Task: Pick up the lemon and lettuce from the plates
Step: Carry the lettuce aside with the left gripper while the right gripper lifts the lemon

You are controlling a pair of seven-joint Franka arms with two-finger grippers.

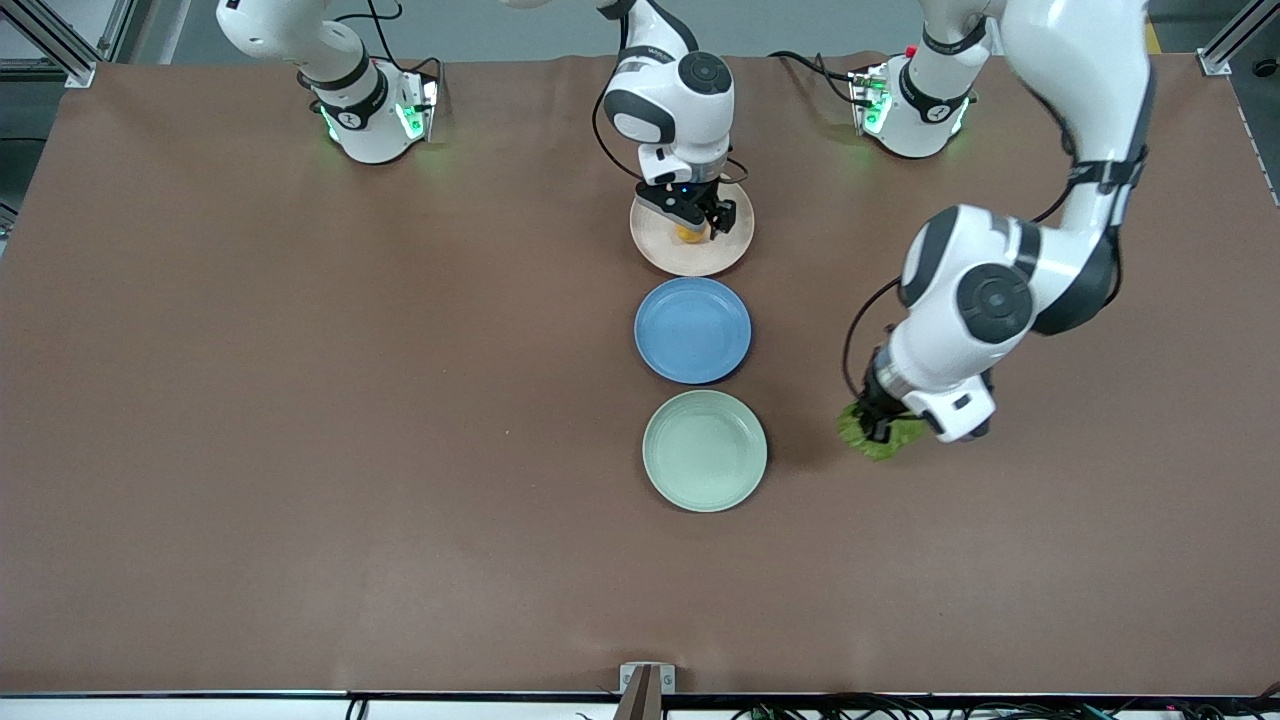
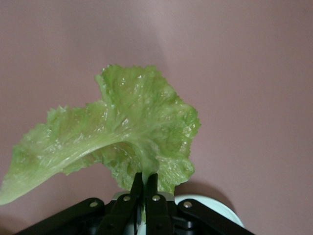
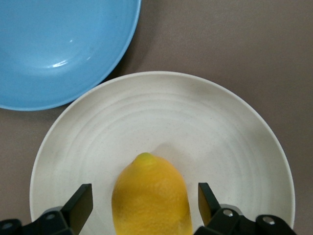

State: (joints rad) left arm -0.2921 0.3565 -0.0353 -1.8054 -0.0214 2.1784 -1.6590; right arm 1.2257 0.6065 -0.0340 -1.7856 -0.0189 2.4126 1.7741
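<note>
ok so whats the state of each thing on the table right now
small oval yellow lemon: on beige-pink round plate, between open fingers, not gripped
crinkled green lettuce leaf: held off plate
pale mint green round plate: empty
blue round plate: empty
left end effector: shut on lettuce
right end effector: open around lemon

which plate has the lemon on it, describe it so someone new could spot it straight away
Three plates stand in a row down the middle of the brown table. The one with the lemon is the beige-pink plate, farthest from the front camera, with the right pincer open around the fruit. The blue plate beside it and the mint green plate hold nothing.
</note>
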